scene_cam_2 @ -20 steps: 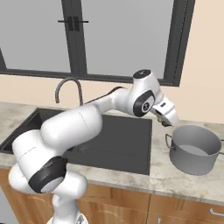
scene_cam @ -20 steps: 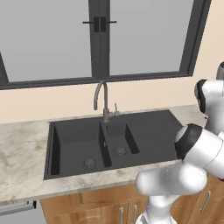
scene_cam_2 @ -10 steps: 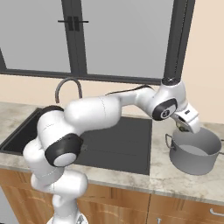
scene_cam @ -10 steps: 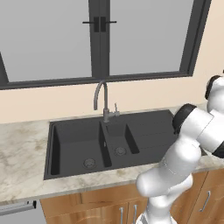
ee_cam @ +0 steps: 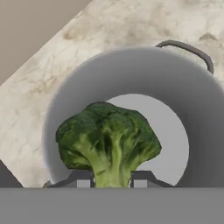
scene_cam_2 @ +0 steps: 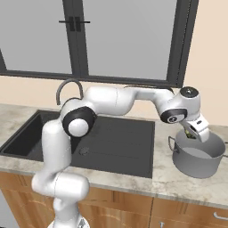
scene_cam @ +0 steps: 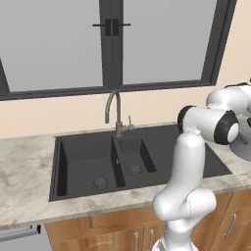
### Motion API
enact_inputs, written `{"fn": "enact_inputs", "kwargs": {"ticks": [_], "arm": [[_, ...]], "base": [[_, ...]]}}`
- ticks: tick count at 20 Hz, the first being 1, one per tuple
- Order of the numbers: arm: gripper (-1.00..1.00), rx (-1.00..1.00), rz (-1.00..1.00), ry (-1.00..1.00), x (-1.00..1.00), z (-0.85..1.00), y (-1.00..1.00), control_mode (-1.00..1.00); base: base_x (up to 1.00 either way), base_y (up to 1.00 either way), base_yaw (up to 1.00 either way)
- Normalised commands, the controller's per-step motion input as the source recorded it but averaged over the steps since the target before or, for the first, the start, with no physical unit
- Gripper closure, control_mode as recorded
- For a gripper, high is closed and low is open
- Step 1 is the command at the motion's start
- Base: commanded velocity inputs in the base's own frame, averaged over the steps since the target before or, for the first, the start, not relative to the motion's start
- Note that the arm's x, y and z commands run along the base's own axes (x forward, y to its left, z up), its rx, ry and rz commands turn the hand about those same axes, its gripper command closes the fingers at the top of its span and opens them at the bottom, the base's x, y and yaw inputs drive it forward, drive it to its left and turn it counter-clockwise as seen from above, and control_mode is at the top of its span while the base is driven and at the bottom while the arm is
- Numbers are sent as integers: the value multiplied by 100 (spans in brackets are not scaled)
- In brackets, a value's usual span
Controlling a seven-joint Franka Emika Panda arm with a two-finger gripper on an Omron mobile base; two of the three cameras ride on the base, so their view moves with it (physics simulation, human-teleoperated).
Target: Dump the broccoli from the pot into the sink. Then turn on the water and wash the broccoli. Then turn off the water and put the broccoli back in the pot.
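Note:
My gripper (ee_cam: pixel 111 178) is shut on the stem of the broccoli (ee_cam: pixel 107 140), a dark-green head that hangs right over the open mouth of the grey pot (ee_cam: pixel 65 100). From the right base view, the gripper (scene_cam_2: pixel 196 131) sits at the pot's (scene_cam_2: pixel 198 160) back rim, a bit of the green broccoli (scene_cam_2: pixel 189 132) showing under it. The pot stands on the marble counter to the right of the dark sink (scene_cam_2: pixel 120 142). The pot's pale floor looks bare under the broccoli. No water runs from the faucet (scene_cam: pixel 112 110).
The sink (scene_cam: pixel 83 162) has a large left basin, a smaller middle basin and a flat drainboard on the right. The gooseneck faucet (scene_cam_2: pixel 67 87) stands behind it, below the window. The pot's side handles stick out to the left and right. Wooden cabinets run below the counter.
The arm has swung right from above the drainboard's edge to over the pot, and the hand has come down close to the pot's mouth. The gripper has stayed shut.

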Motion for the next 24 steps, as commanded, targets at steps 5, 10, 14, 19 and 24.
{"fn": "enact_inputs", "kwargs": {"ticks": [5, 10, 14, 19, 24], "arm": [[100, 8, 0, 2, 30, -26, -54, -100], [100, 9, 0, 3, 24, -22, -30, -100], [100, 4, 0, 4, 26, -23, -7, -100], [100, 0, 0, 3, 22, -29, 0, -100], [100, -3, -2, 3, 21, -49, 0, -100]], "base": [[0, 0, 0], [0, 0, 0], [0, 0, 0], [0, 0, 0], [0, 0, 0]]}}
